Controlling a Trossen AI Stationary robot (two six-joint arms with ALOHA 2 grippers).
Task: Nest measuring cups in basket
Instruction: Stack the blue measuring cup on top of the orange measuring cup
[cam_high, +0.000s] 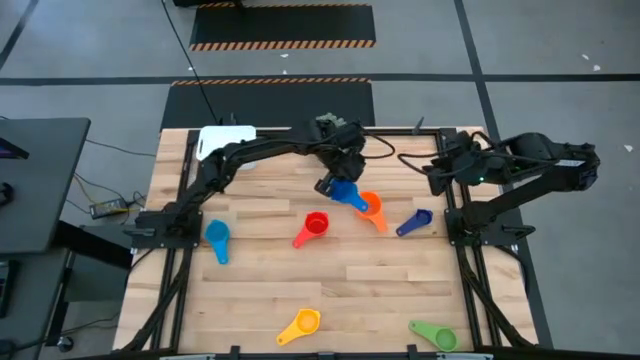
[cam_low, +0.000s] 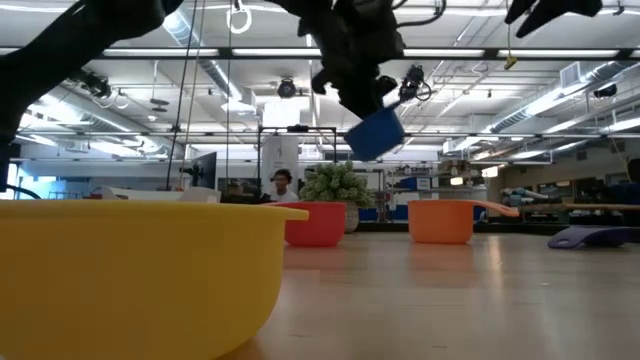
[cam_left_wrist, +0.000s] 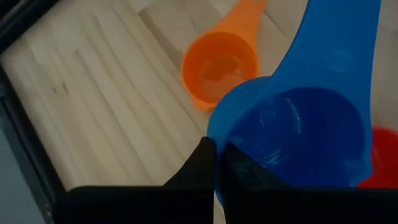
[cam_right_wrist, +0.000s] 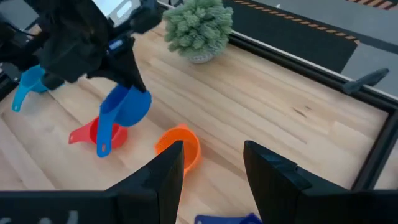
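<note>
High view: left hand is extended over the middle of the surface, clamped on the rim of a blue cup, which hangs clear of the wood just beside the orange cup. The red cup lies near, with a light blue cup, a dark blue cup, a yellow cup and a green cup scattered well apart. The white basket sits at the far left corner, partly hidden by the arm. The right hand waits at the right edge, fingers apart and holding nothing. Low view: the carried cup is tilted and well above the surface, the orange cup upright below and to one side; the spiky plant stands behind. Left wrist view: the fingers pinch the blue cup's wall, its bowl overlapping the orange cup's mouth, not yet centred. Right wrist view: confirms the blue cup hanging with handle down, apart from the orange one. Judgement: the step appears to be seating blue into orange. Recommended: level the bowl, centre it over the orange mouth, align handles, lower gently before release; a tilted descent risks knocking the light orange cup aside.
</note>
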